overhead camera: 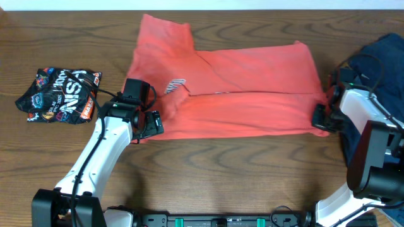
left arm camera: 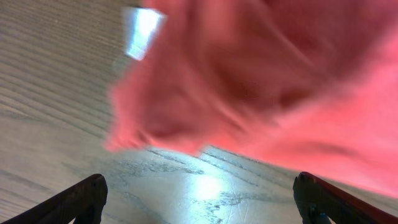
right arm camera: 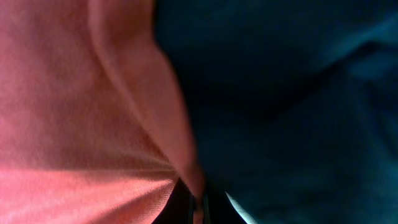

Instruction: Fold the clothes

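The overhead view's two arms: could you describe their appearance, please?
Both have white shells and black joints. The left arm has a black cable looping to its black left gripper; the right arm has a bulky black lower segment and black right gripper.

Low over a pale wood-grain tabletop (left arm camera: 56, 93): the left gripper (left arm camera: 205, 202). Its two dark fingers (left arm camera: 84, 200) poke in at the bottom corners, set wide apart, with bare wood between them and nothing gripped. Top and right are filled by a coral-red cotton garment (left arm camera: 261, 81), badly blurred, folds showing only as darker patches. Its ragged lower-left edge sits ahead of the fingers, apart from the left one; contact with the right one is unclear. There is a bright whitish rectangular reflection (left arm camera: 142, 31) just beside the cloth's upper-left edge, and a softer glare patch (left arm camera: 208, 186) on the wood between the fingers.
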### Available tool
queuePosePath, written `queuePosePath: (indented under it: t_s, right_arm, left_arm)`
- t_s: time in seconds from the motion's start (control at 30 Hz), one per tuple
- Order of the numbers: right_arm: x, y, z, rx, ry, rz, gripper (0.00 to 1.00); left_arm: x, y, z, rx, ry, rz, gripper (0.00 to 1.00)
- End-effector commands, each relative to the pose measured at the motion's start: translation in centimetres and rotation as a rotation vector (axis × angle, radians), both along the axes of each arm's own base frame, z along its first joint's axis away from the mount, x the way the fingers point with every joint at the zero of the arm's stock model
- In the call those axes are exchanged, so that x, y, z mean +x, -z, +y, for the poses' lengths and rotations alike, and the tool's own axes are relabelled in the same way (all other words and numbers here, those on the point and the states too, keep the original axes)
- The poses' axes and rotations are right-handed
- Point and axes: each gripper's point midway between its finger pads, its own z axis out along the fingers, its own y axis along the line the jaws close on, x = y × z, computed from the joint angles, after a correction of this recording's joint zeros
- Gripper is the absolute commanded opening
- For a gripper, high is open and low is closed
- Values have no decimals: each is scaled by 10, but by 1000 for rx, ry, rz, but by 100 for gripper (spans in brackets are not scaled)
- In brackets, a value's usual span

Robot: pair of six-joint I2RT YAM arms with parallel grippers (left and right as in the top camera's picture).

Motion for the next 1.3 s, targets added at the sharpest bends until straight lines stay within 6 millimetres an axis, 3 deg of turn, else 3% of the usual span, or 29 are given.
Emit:
queuePosePath:
  t_s: [0.0, 0.23, 0.4, 0.47, 0.53, 0.77, 0.93, 1.03, 1.1, 1.17, 1.27]
  right_arm:
    - [-10, -16, -34, -156, 130, -18, 1]
    - [0, -14, -28, -90, 107, -60, 1]
    - [0, -14, -28, -90, 107, -61, 1]
    - [0, -14, -28, -90, 107, -61, 1]
    - [0, -14, -28, -90, 107, -60, 1]
    - [0, -14, -27, -82, 107, -61, 1]
    - [1, -13, -26, -79, 107, -62, 1]
    - [1, -13, -26, -79, 106, -61, 1]
    - [0, -13, -26, -79, 106, -60, 1]
    - [0, -13, -26, -79, 106, -59, 1]
    - [0, -13, -26, -78, 106, -58, 1]
  left_arm:
    - [0, 1, 2, -3, -45, -6, 97]
    - [-3, 19, 2, 5, -45, 37, 87]
    - [-11, 31, 4, 16, -46, 83, 51]
    - [-11, 30, 9, 40, -54, 80, 50]
    - [-10, 30, 15, 68, -77, 73, 59]
    - [-20, 46, 31, 63, -134, 89, 59]
    - [-11, 56, 14, -54, -73, 47, 58]
    - [-7, 56, 10, -73, -46, 33, 37]
    - [-7, 56, 12, -68, -40, 34, 6]
    - [-6, 56, 19, -34, -22, 33, 6]
    - [-6, 47, 54, 139, -38, 33, 6]
